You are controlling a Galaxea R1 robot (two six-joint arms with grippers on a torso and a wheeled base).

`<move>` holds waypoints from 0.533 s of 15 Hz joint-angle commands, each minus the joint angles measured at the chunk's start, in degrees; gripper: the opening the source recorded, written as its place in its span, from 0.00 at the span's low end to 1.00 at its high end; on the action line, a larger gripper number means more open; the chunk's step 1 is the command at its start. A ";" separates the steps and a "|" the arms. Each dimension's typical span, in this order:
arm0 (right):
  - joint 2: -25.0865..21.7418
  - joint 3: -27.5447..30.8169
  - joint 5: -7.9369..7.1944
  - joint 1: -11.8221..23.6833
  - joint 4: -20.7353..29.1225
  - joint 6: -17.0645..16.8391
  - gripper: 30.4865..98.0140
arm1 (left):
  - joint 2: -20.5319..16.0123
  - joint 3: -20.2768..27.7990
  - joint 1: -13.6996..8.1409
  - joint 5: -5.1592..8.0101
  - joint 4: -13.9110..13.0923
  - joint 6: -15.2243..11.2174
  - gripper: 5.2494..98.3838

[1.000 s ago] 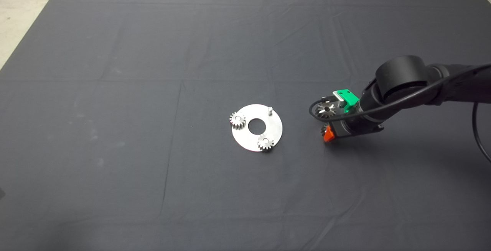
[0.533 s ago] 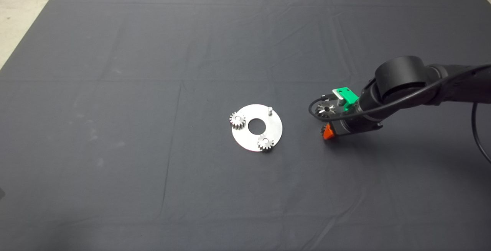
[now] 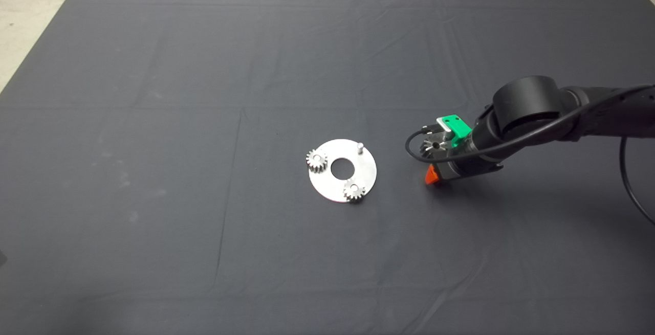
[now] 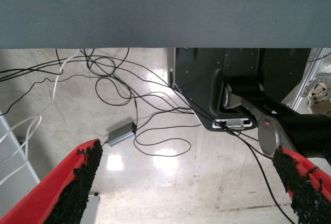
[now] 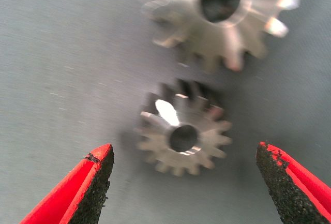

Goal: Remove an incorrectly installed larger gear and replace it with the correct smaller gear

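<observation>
Red fingers of the right gripper [image 5: 183, 182] spread wide over the smaller gear [image 5: 181, 130] on the mat, right of the plate [image 3: 366, 174]; larger gear [image 5: 220, 14] lies just beside it. Pick-up step: next, descend and close. Left gripper [image 4: 186, 188] parked, open.

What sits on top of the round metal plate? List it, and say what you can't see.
On the round metal plate: two small gears, each near its rim, and one bare pin. A centre hole shows the mat. The pins beneath the gears are covered.
</observation>
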 commanded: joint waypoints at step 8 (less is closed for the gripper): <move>0.01 -0.19 -5.73 -0.15 -5.27 -0.34 0.63 | -0.32 0.72 0.08 0.20 -0.91 -0.20 0.85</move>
